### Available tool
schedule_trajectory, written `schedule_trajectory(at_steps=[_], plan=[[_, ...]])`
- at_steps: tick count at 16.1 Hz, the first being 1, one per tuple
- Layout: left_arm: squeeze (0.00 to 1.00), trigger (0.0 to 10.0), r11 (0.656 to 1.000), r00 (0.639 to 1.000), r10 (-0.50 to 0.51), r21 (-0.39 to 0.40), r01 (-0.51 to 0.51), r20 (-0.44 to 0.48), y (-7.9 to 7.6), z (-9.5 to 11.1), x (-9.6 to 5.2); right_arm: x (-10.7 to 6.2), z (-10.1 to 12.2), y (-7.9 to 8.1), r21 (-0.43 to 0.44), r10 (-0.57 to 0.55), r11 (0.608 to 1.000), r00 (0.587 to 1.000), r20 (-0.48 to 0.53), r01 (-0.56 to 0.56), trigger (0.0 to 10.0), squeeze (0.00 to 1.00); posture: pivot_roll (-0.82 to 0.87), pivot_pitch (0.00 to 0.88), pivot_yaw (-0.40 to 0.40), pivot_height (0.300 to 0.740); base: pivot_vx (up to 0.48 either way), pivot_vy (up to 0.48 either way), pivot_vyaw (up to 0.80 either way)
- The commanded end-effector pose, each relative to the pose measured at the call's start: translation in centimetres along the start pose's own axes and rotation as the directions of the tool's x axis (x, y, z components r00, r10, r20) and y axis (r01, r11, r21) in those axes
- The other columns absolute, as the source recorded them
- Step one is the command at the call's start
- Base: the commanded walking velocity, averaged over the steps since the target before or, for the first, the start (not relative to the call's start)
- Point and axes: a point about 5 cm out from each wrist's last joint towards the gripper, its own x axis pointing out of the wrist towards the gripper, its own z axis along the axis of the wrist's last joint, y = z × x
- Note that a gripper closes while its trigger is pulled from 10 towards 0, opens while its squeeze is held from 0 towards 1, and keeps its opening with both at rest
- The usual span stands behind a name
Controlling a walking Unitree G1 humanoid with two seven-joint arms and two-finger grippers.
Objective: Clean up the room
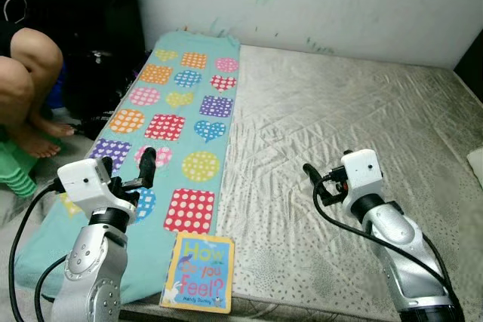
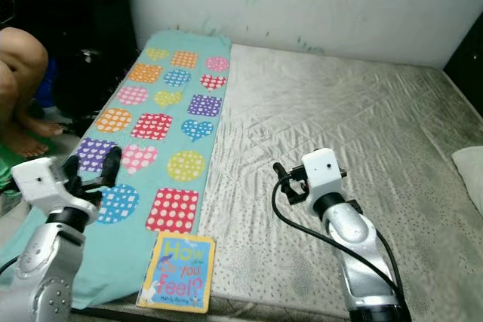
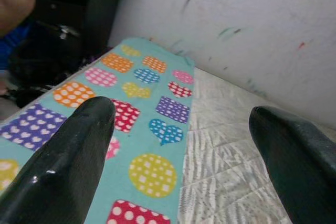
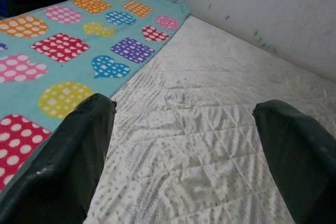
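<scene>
Teal fabric printed with dotted hearts, squares and circles forms a long blanket (image 1: 181,118) laid along one side of a quilted grey mattress (image 1: 339,118), whose stitched surface is wrinkled. At the blanket's near end, touching it at the mattress edge, a thin rectangular picture book (image 1: 199,272) with a yellow and blue cover is seen lying flat. The left hand (image 1: 143,173) is held above the blanket's near part, just beyond the book, its fingers spread wide. The right hand (image 1: 315,179) is held over bare mattress, beside the blanket, also spread wide. A person's bare knee (image 1: 30,54) is seen beyond the blanket's outer edge.
</scene>
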Motion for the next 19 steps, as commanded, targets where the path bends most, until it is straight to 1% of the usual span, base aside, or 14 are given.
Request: schedule_trajectory(at_steps=[1,5,6,12,19], plan=[[0.00,10.0,1.000,1.000,-0.005,0.005,0.005,-0.008,-0.23,-0.03,0.08,-0.14,-0.05,-0.55,0.005,-0.019,1.000,1.000,-0.007,0.019,10.0,0.00,-0.08,0.046,-0.057,0.740,0.000,0.000,-0.80],[0.00,10.0,1.000,1.000,0.000,0.000,0.000,-0.010,-0.25,-0.10,0.08,-0.03,0.08,-0.49,0.006,-0.014,1.000,1.000,-0.003,0.014,10.0,0.00,-0.08,0.045,-0.059,0.740,0.000,0.000,-0.80],[0.00,10.0,1.000,1.000,0.003,-0.002,-0.003,-0.011,-0.21,-0.13,0.07,-0.02,0.10,-0.48,0.006,-0.013,1.000,1.000,-0.003,0.013,10.0,0.00,-0.08,0.045,-0.059,0.740,0.000,0.000,-0.42],[0.00,10.0,0.999,0.999,0.030,-0.010,-0.031,-0.020,0.03,-0.27,0.10,-0.17,0.19,-0.25,-0.002,0.017,1.000,1.000,0.004,-0.017,10.0,0.00,-0.09,0.050,-0.066,0.740,0.000,0.000,0.00],[0.00,10.0,0.999,0.999,0.030,-0.024,-0.030,-0.025,-0.05,-0.35,-0.05,-0.28,0.18,-0.13,-0.004,0.033,0.999,0.999,0.003,-0.033,10.0,0.00,-0.09,0.048,-0.070,0.740,0.000,0.000,0.00]])
